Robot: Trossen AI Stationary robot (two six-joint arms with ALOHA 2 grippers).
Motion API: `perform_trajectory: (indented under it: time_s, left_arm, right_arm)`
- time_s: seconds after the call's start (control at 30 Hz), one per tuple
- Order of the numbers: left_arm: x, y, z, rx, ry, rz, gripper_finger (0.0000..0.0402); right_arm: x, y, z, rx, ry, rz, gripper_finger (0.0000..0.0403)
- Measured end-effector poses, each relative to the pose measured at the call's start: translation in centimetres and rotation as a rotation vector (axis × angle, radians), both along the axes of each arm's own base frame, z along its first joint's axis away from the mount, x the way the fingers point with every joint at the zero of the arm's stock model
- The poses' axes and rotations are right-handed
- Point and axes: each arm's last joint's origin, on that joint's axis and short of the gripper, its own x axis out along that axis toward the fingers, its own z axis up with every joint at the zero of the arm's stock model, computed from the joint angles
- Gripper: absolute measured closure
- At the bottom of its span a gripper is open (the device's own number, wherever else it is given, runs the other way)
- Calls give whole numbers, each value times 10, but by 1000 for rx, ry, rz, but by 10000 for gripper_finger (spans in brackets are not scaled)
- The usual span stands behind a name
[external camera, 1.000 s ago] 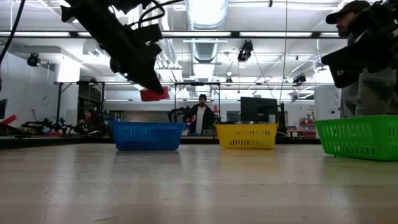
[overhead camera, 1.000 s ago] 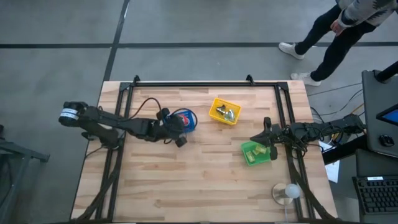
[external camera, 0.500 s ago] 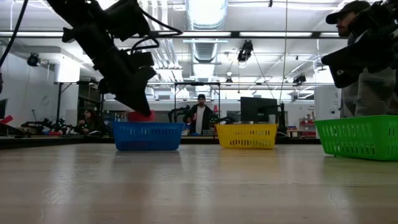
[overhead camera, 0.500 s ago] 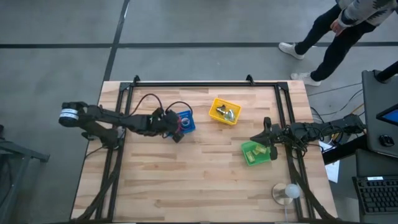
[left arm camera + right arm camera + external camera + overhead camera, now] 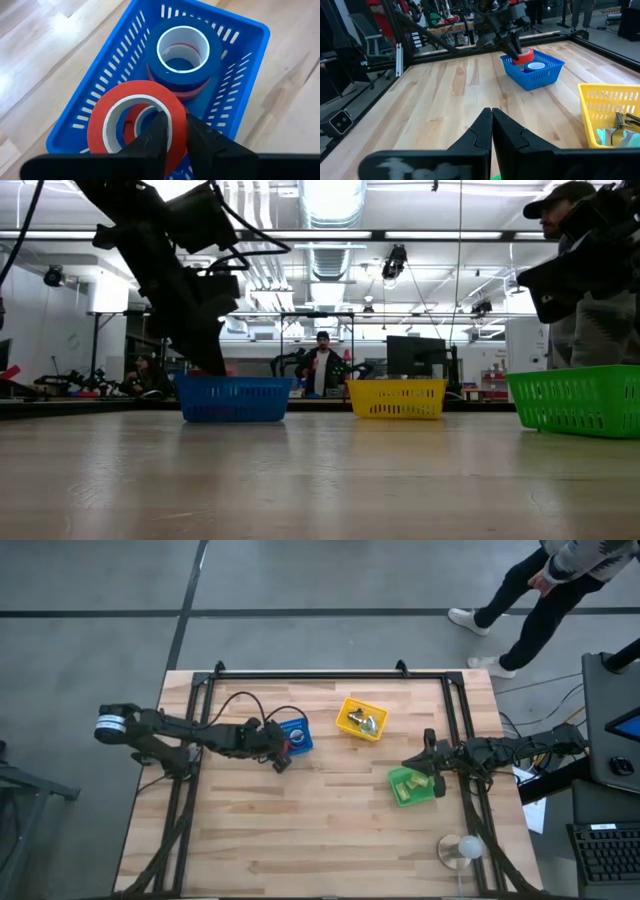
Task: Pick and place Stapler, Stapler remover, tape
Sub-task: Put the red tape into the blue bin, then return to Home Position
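Lowered since earlier: red tape roll (image 5: 134,119) clamped by left gripper (image 5: 172,131), now inside blue basket (image 5: 243,85); right gripper (image 5: 491,124) closed, idle.

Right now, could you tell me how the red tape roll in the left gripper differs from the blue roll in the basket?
The red tape roll is tilted, pinched on its rim by the left gripper; the blue roll lies flat, untouched. Red is thinner; blue is thicker and sits on another red layer. Both are rings with pale cores, over the blue basket.

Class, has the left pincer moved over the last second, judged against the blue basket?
Yes. The left pincer, shut on red tape, has come down into the blue basket.
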Motion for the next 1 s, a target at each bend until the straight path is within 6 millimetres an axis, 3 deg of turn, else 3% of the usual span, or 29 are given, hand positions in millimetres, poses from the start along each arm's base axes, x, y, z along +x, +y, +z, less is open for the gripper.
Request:
perform_trajectory:
  time_s: [0.6,1.0]
  left_arm:
    - [4,1,2,5,-38,-21,338]
    - [4,0,8,-24,-81,-2,209]
  right_arm:
    - [0,0,1,1,-8,-1,394]
    - [0,0,1,1,-8,-1,394]
